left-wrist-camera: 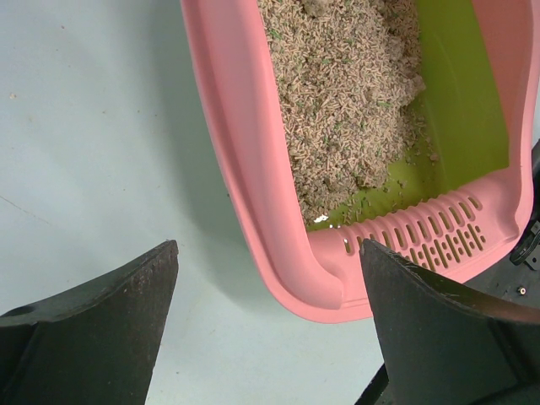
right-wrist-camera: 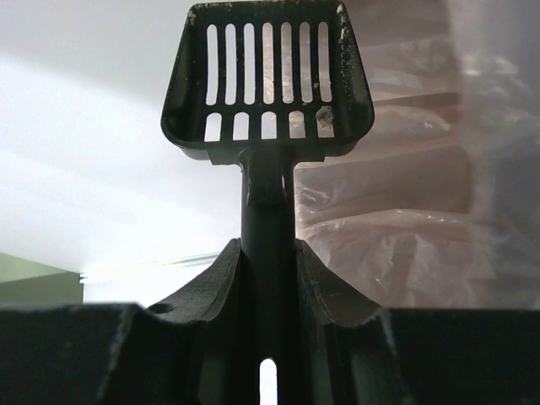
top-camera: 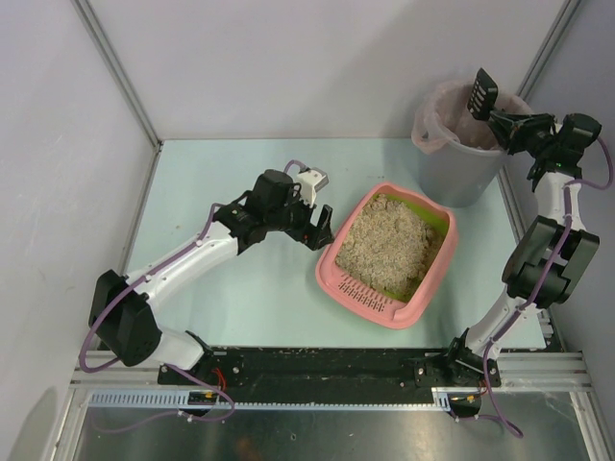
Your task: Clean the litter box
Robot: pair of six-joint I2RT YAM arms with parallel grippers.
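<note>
Shallow pink plastic litter box [left-wrist-camera: 249,169] cut off at view's upper edge; black slotted scoop [right-wrist-camera: 268,76] handle end hidden between jaws.

No readable text, labels or numbers anywhere.

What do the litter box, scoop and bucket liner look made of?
The litter box: moulded pink plastic, smooth with a slight sheen. The scoop: rigid black plastic, matte, with moulded slots. The liner: thin pinkish film, translucent and crinkled, probably a plastic bag. The bucket: grey, likely plastic.
</note>
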